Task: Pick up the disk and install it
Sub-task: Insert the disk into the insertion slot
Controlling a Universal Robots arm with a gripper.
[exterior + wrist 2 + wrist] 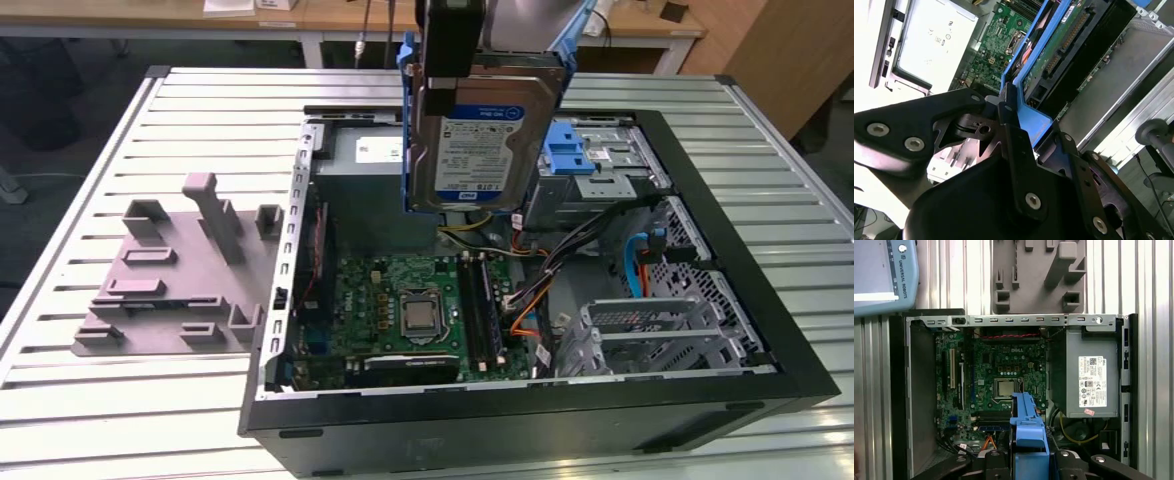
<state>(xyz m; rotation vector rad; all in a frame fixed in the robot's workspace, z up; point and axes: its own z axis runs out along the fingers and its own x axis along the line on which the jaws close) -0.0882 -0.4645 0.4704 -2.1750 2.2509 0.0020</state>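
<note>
The gripper (1013,131) is clamped firmly on the blue frame of the disk (481,130), which is held upright above the open computer case (534,430). Below, loose cables (523,300) could be snagged, or the motherboard (414,300) struck, if the disk is lowered out of line with the drive bay (587,150).

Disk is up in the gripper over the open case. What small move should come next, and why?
Probably shift the disk toward the exterior view's right, over the empty silver drive cage. The gripper holds it upright by its blue frame, above the motherboard, not yet over the cage.
</note>
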